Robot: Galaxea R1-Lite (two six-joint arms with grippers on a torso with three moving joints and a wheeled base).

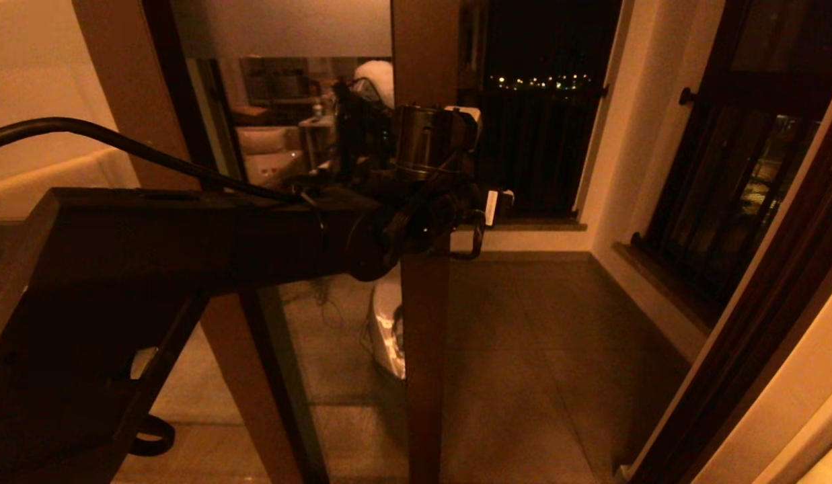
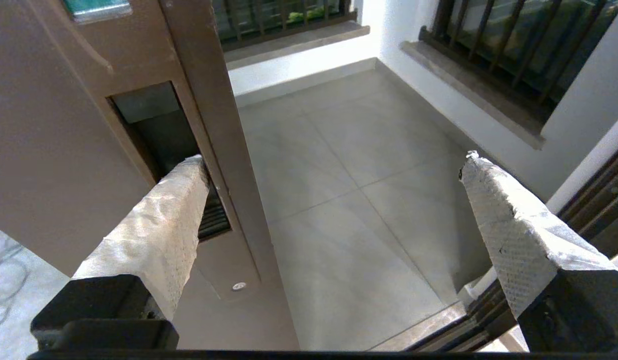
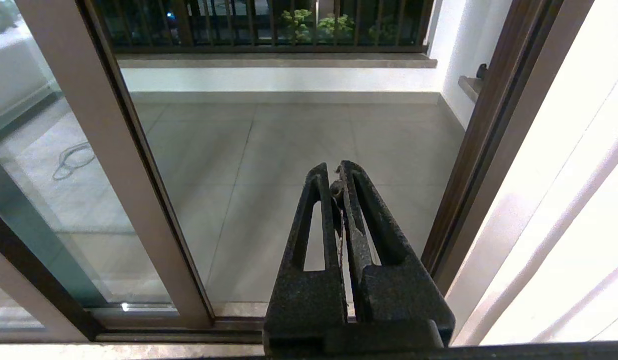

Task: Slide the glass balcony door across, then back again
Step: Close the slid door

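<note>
The glass balcony door (image 1: 321,148) stands partly slid, its brown upright (image 1: 424,323) running down the middle of the head view, frosted band at the top. My left arm reaches across from the left to that upright. The left gripper (image 2: 331,162) is open. One padded finger (image 2: 184,190) sits in the recessed handle (image 2: 154,120) above a screw (image 2: 239,286); the other finger (image 2: 483,190) hangs free over the balcony floor. In the head view the left gripper (image 1: 479,215) is at the upright's right edge. My right gripper (image 3: 337,172) is shut on nothing, low before the doorway, with the door's upright (image 3: 109,165) apart from it.
The doorway gap opens onto the tiled balcony floor (image 1: 537,349). The dark door jamb (image 1: 759,336) bounds it on the right. A barred, dark-framed window (image 1: 738,188) and a railing (image 1: 537,134) lie beyond. Another brown upright (image 1: 120,101) stands left. A cable (image 3: 71,157) lies behind the glass.
</note>
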